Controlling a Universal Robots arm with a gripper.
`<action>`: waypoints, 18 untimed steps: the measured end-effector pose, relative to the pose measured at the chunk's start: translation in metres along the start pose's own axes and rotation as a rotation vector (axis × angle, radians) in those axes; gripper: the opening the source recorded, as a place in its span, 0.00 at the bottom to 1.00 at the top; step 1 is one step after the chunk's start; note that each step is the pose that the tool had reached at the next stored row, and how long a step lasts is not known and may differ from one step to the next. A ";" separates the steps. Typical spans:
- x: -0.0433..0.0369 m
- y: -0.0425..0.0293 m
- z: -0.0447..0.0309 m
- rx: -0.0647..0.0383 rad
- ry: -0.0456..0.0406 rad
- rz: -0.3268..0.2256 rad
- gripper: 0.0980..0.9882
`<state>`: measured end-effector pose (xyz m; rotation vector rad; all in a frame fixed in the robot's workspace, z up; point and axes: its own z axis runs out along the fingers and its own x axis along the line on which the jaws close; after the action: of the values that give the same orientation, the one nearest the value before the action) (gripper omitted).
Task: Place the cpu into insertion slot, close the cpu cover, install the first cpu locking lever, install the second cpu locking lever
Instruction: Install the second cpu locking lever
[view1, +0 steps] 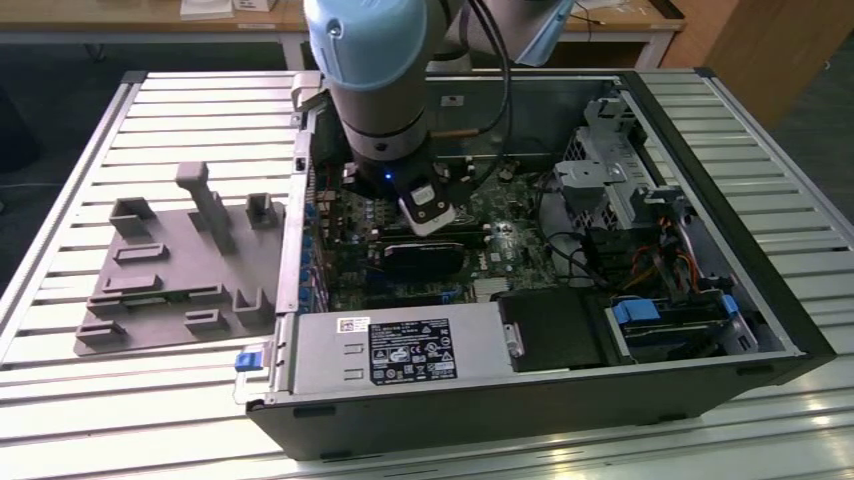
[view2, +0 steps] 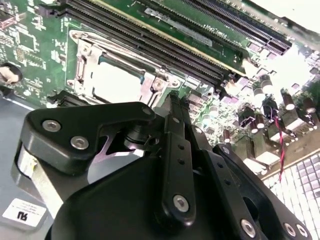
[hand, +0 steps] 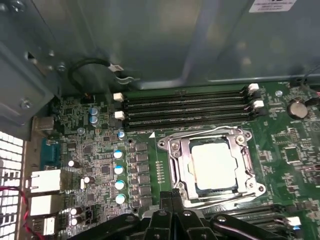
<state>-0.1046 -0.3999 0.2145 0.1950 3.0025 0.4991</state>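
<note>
Cpu (hand: 214, 165) seated flat in the insertion slot (hand: 186, 186) on the green circuit board (hand: 280, 145), pale face showing through the square window of the cpu cover (hand: 212, 136), which lies down over it. Seen again in the second wrist view as cpu (view2: 117, 82) framed by the cpu cover (view2: 86, 75). Just beside the socket, four long black memory slots (hand: 187, 107). Arm (view1: 374, 70) reaching steeply down from above into the open computer case (view1: 747, 330), wrist near vertical, claw (view1: 430, 212) poised over the board close to the socket. Claw (hand: 172, 197) with black fingers (view2: 175, 150) drawn narrow, tips together, nothing visibly gripped, hanging just beside the socket's edge. Grey fixture tray (view1: 160, 285) resting on the slatted counter (view1: 80, 160) toward the exterior view's left, apart from the case.
</note>
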 end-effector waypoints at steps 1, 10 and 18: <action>-0.0007 0.0001 -0.0001 0.004 -0.0010 0.002 0.01; -0.0131 0.0015 0.0011 0.029 -0.0094 0.016 0.01; -0.0291 0.0033 0.0029 0.041 -0.0142 0.025 0.01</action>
<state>-0.0752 -0.4000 0.2148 0.2378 3.0017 0.4371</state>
